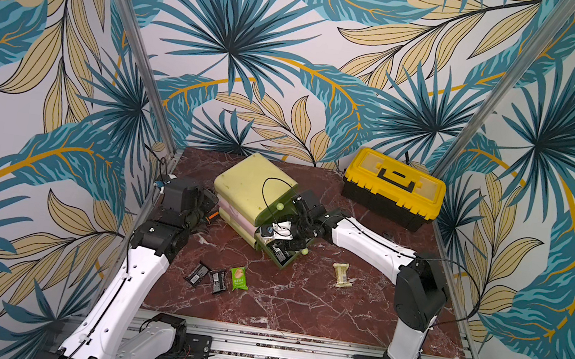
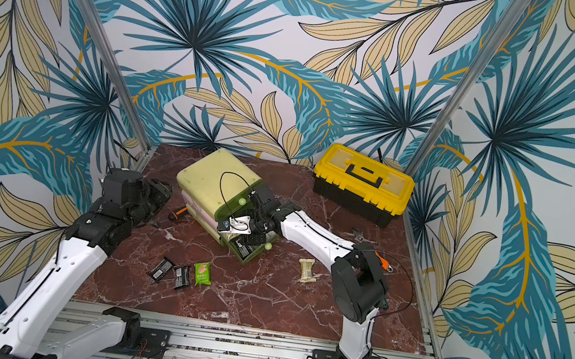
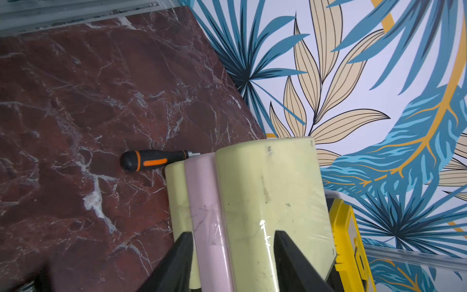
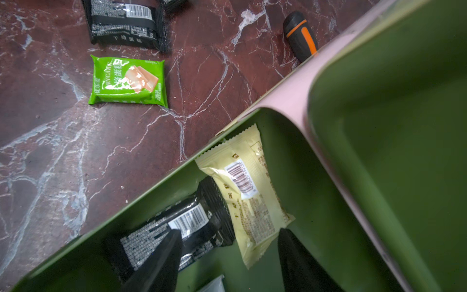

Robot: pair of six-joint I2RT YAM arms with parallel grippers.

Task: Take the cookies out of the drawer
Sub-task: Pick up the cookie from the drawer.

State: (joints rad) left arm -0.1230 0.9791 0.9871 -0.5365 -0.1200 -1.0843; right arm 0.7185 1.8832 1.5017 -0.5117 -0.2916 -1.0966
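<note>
The green drawer stands pulled out at the bottom of the yellow-green and pink cabinet. My right gripper reaches into it, open, with its fingers on either side of a black cookie packet and a cream one. A pale packet corner shows below them. Out on the table lie two black packets, a green packet and a cream packet. My left gripper is open at the cabinet's left side, its fingers spread over the pink and yellow-green layers.
A tool with a black and orange handle lies against the cabinet's left foot. A yellow and black toolbox stands at the back right. Patterned walls close in the marble table on three sides.
</note>
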